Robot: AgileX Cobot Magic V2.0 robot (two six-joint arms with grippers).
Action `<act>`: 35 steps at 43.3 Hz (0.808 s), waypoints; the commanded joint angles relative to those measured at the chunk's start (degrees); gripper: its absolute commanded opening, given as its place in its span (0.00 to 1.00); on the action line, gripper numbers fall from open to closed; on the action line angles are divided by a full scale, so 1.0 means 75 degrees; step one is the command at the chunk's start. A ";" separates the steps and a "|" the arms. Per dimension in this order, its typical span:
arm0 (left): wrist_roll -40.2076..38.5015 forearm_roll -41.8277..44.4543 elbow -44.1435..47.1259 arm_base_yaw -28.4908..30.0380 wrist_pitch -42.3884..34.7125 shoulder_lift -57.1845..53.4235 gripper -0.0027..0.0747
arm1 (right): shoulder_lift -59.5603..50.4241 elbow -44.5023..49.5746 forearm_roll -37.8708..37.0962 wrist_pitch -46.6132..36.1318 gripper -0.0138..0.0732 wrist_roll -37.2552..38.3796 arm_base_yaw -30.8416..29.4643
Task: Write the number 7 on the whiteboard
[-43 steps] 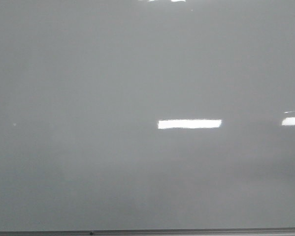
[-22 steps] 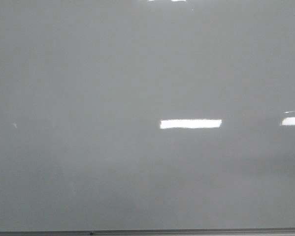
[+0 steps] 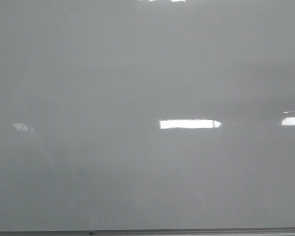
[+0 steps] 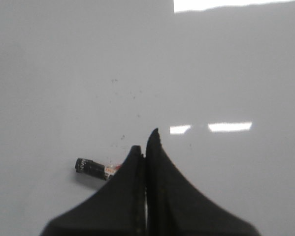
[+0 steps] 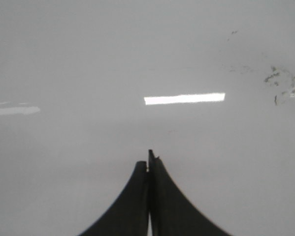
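Whiteboard (image 3: pixel 137 73) blank in front view, no 7 on it yet.

Board fills every view, w/ its grey frame edge along the bottom of front view. Left gripper (image 4: pixel 146 147) has fingers pressed together, nothing between the tips; a small dark marker-like object (image 4: pixel 90 168) w/ an orange-white label lies on the surface just beside the left finger, partly hidden by it, not held. Right gripper (image 5: pixel 148 164) also closed on nothing, w/ a few dark smudges (image 5: pixel 282 86) off to one side. Risks, as I judge: neither arm seems to hold a pen, so any stroke would leave no line; closed fingertips could scrape the glossy board; nudging the dark object could roll it out of reach; old smudges could confuse the figure.
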 commanded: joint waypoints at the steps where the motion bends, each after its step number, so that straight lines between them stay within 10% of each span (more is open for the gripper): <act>1: -0.0072 -0.0060 -0.0404 -0.0019 -0.0470 0.0730 0.01 | 0.0688 -0.0447 0.0042 -0.0381 0.09 0.0000 0.0003; 13: -0.0072 -0.0060 -0.0417 -0.0019 -0.0488 0.1019 0.07 | 0.0901 -0.0441 0.0042 -0.0387 0.19 0.0000 0.0003; 25: -0.0072 -0.0060 -0.0417 -0.0019 -0.0569 0.1019 0.85 | 0.0901 -0.0441 0.0042 -0.0377 0.85 0.0000 0.0003; 35: -0.0072 -0.2983 -0.0404 -0.0019 -0.0699 0.1289 0.89 | 0.0901 -0.0441 0.0042 -0.0419 0.89 0.0000 0.0003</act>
